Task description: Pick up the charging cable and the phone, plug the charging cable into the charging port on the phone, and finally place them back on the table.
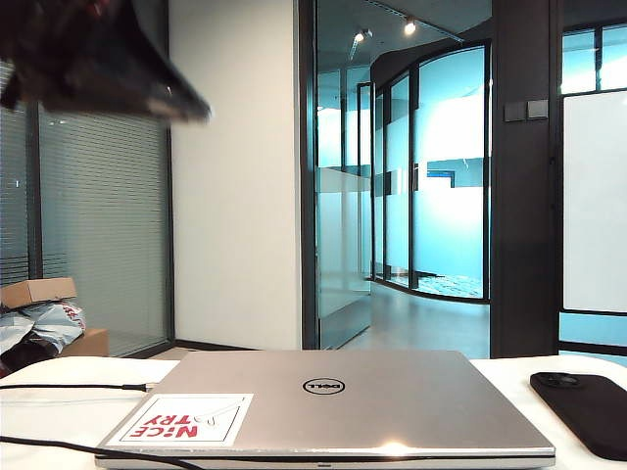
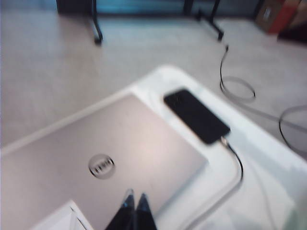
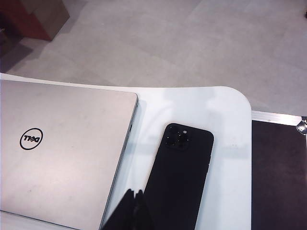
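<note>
The phone (image 2: 196,115) is a flat black slab lying camera bump up on the white table (image 2: 268,191), beside the laptop's edge. The charging cable (image 2: 238,167) runs as a thin black cord to its silvery plug (image 2: 223,140), which sits against the phone's short end; blur hides whether it is seated. My left gripper (image 2: 135,197) is shut and empty, hovering over the laptop lid. My right gripper (image 3: 134,191) is also shut and empty, high over the strip of table between the laptop and the phone (image 3: 180,177). In the exterior view the phone (image 1: 588,411) lies at the right.
A closed silver Dell laptop (image 1: 323,406) with a red-lettered sticker (image 1: 181,419) fills the table's middle. Two thin black cords (image 1: 69,388) (image 1: 59,446) lie left of it. A dark blurred arm part (image 1: 98,59) hangs at the upper left. The table's rounded corner (image 3: 235,96) is near the phone.
</note>
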`<control>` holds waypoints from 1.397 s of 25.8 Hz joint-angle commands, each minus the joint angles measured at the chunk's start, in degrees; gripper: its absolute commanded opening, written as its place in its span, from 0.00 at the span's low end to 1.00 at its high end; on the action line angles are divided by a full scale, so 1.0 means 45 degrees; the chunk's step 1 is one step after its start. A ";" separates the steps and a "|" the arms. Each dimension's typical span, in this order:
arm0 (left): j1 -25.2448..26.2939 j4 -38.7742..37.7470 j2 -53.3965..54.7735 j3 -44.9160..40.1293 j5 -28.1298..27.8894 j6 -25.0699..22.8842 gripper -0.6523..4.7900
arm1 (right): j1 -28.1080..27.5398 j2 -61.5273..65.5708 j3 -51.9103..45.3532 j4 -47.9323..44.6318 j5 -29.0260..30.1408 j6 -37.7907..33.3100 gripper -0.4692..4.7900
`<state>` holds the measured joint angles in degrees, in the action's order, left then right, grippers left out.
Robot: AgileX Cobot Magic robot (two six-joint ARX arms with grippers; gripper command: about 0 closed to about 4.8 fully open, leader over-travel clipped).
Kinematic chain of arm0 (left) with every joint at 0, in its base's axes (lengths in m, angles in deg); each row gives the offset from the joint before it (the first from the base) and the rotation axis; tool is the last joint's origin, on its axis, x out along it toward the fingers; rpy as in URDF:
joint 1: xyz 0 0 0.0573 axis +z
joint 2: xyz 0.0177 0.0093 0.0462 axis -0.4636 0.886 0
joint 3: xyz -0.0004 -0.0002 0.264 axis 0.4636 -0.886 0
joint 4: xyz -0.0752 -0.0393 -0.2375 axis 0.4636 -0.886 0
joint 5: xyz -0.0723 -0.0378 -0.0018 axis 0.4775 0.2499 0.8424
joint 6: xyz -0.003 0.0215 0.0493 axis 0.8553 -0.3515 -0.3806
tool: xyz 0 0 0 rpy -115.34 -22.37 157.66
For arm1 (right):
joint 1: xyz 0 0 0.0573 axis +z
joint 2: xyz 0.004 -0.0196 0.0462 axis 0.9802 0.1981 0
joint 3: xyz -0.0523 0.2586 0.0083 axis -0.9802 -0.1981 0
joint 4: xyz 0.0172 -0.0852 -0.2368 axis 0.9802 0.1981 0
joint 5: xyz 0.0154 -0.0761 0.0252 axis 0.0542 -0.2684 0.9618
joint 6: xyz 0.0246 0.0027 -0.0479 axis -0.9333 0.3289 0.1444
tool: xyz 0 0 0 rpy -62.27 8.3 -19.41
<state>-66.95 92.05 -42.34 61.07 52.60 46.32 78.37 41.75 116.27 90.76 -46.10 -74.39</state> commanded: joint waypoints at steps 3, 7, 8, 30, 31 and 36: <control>0.2205 0.0165 -0.1651 -0.0204 -0.0019 -0.0058 0.11 | 0.0010 -0.0034 0.0044 -0.0136 0.0010 -0.0015 0.10; 0.4410 0.0243 -0.2803 -0.0787 -0.0019 -0.0291 0.11 | 0.0010 -0.0034 0.0044 -0.0131 0.0010 -0.0015 0.10; 0.5105 0.0257 -0.3313 -0.1146 -0.0019 -0.0296 0.11 | 0.0000 -0.0034 0.0044 -0.0136 0.0000 -0.0015 0.10; 0.9039 0.1122 -0.9160 -0.5532 -0.0024 -0.0296 0.11 | 0.0000 -0.0034 0.0044 -0.0131 0.0010 -0.0015 0.10; 0.9044 0.1175 -0.9301 -0.5727 -0.0024 -0.0301 0.11 | 0.0000 -0.0034 0.0044 -0.0136 0.0010 -0.0015 0.10; 0.9117 0.0189 -1.0540 -0.6091 -0.0063 -0.0398 0.11 | 0.0000 -0.0034 0.0044 -0.0131 0.0005 -0.0015 0.10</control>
<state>-26.13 93.43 -89.33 33.69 52.39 44.81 78.35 41.73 116.27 90.78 -46.14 -74.39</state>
